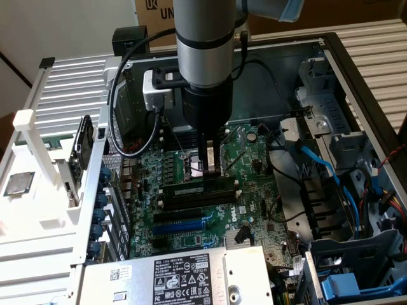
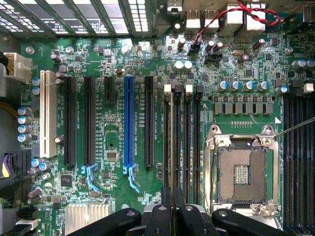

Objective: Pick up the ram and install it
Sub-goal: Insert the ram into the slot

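Observation:
The ram (image 1: 187,189) is a long dark stick with a pale label strip. It stands on edge across the motherboard (image 1: 248,146), over the black memory slots (image 1: 197,202). My gripper (image 1: 213,170) comes straight down from above, its two fingers shut on the ram's top edge near the middle. In the wrist view the gripper (image 2: 172,201) is closed over the row of memory slots (image 2: 182,142) with white end clips. There the ram appears only as a thin dark edge between the fingers, in line with a slot. Whether it is seated in the slot, I cannot tell.
A blue expansion slot (image 1: 184,224) (image 2: 129,123) lies beside the memory slots, and the open CPU socket (image 2: 240,169) is on their other side. The power supply (image 1: 172,276) sits at the front. Blue cables (image 1: 318,165) and a drive cage (image 1: 356,267) crowd the exterior view's right.

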Robot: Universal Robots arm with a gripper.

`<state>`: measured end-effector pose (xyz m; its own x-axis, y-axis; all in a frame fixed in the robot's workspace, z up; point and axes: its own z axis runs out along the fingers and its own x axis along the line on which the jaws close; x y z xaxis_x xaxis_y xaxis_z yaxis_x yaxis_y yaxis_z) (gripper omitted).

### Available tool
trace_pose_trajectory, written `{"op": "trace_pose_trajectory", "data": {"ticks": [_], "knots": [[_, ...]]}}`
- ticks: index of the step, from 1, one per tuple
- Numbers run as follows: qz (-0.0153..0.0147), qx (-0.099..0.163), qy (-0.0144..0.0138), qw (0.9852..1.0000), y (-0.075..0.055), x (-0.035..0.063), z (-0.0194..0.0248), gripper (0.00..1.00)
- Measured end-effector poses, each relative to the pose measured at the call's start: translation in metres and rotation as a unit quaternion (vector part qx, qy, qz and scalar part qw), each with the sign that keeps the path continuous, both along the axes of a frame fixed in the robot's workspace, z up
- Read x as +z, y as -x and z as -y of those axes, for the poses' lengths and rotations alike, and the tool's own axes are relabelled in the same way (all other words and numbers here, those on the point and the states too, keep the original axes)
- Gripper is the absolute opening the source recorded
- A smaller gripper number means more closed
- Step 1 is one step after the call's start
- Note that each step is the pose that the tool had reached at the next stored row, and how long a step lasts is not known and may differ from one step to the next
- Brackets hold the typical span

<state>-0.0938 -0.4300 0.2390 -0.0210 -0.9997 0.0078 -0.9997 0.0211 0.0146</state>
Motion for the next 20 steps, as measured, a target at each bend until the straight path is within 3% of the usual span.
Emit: {"op": "trace_pose_trajectory", "data": {"ticks": [20], "knots": [[0.0000, -0.003, 0.0000, 1.0000, 0.0002, -0.0017, 0.0001, 0.12]]}}
